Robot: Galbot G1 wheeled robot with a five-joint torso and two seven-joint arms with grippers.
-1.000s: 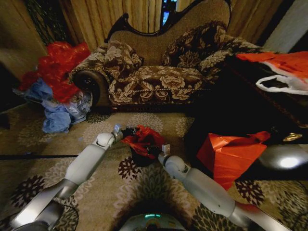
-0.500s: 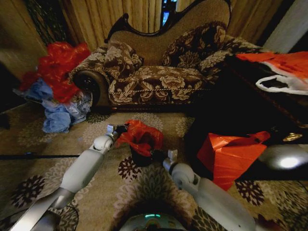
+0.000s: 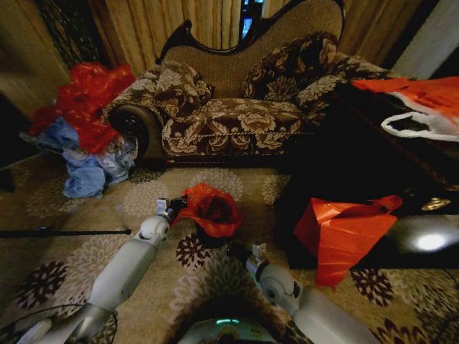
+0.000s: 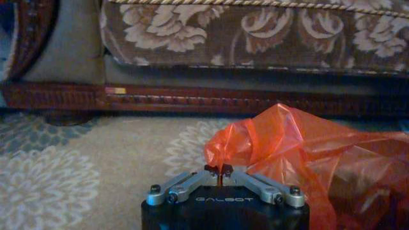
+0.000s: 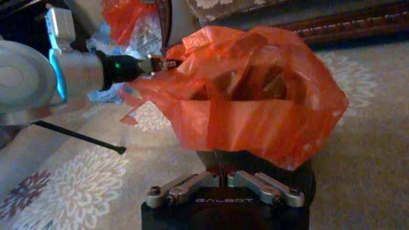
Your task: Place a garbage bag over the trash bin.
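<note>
A: Where's the garbage bag sitting?

B: Draped over the top of the trash bin, on the patterned carpet in front of the floral sofa. In the right wrist view the red bag billows over the rim and hangs partway down; the black bin wall shows bare below it.

A: Left gripper?

B: Left gripper is at the bag's left edge, level with the bin's top. Left wrist view: fingertips pressed together, a thin pinch of red film between them, bag spreading off to one side. The right wrist camera catches the same gripper farther off, touching the bag's edge.

A: Right gripper?

B: Right gripper is on the near side of the bin, up near its rim and apart from the bag. Right wrist view: fingers drawn together with nothing between them, bin just ahead, the bag's hem above.

A: Surroundings?

B: Heap of red and blue bags left of the sofa. Red-orange plastic sheet against dark furniture on the right.
</note>
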